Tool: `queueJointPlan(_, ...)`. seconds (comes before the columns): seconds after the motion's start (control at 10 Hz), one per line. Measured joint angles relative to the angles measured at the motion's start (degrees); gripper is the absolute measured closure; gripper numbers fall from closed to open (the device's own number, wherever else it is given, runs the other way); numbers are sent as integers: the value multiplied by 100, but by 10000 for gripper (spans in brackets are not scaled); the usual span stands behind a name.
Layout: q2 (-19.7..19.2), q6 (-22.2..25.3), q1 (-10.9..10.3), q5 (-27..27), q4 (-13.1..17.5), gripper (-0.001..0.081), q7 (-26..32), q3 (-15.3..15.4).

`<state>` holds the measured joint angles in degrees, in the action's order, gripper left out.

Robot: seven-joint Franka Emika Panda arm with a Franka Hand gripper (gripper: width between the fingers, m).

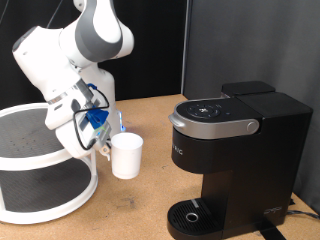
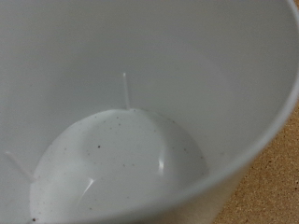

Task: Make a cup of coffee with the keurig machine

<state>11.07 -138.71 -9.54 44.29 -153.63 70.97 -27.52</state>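
The small white cup [image 1: 127, 157] is at my gripper [image 1: 112, 138], left of the keurig machine [image 1: 240, 160] in the exterior view. The gripper is shut on the cup at its left side in the exterior view. The cup is upright, held in the air above the cork tabletop. The wrist view is filled by the cup's speckled white inside [image 2: 121, 159], which holds no liquid; no fingers show there. The keurig's silver-grey lid handle [image 1: 212, 124] is down and its round drip tray [image 1: 190, 215] is bare.
A white round two-tier rack [image 1: 45, 165] stands at the exterior view's left, close behind my arm [image 1: 80, 50]. Cork tabletop [image 1: 140, 205] lies between rack and machine. A black curtain hangs behind.
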Motion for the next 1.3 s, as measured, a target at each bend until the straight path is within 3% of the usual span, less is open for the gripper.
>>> queueJointPlan(0.5, -417, -182, -90, 259, 76, 737, 201, 64)
queueJointPlan(1.3, -1098, -319, -311, 1609, 525, 737, 890, 505)
